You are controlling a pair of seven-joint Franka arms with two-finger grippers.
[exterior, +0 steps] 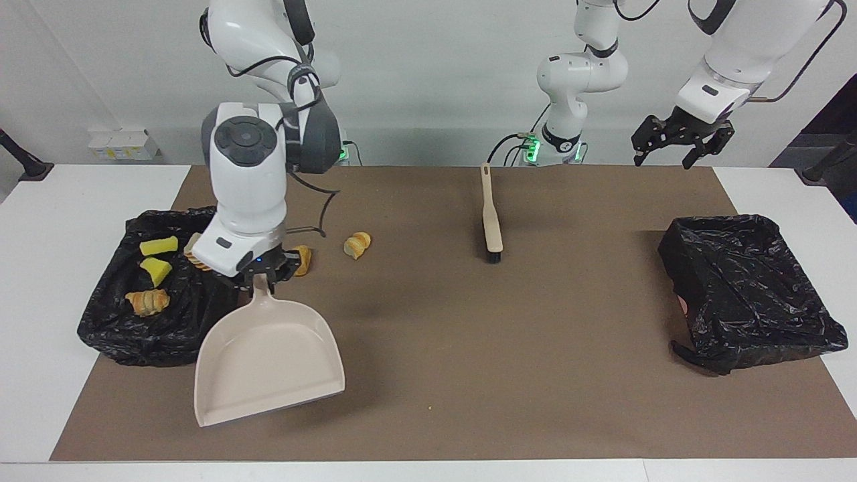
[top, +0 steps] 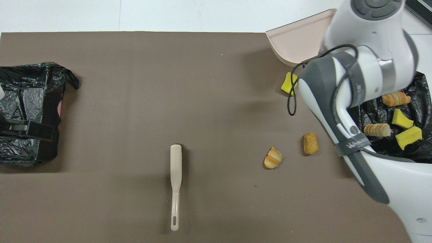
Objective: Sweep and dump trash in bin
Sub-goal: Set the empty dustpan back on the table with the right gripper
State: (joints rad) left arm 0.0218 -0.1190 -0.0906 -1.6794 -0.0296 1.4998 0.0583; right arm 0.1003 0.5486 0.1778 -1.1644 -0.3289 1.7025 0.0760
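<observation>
My right gripper [exterior: 264,276] is shut on the handle of the beige dustpan [exterior: 268,365], which hangs tilted over the mat beside the black-lined bin [exterior: 114,335]. The pan [top: 297,44] hides a yellow sponge wedge [top: 289,83] in the facing view. Two bread rolls lie on the mat: one [exterior: 357,244] in the open, one [exterior: 303,260] just by my right gripper. In the bin [top: 371,153] lie two yellow wedges [exterior: 159,246] [exterior: 155,270] and bread rolls [exterior: 147,301] [top: 377,129]. My left gripper [exterior: 676,144] waits open in the air at the left arm's end.
The beige brush [exterior: 492,217] lies on the mat near the robots, bristles pointing away from them. A second black-lined bin [exterior: 750,288] stands at the left arm's end. The brown mat [exterior: 469,375] covers most of the white table.
</observation>
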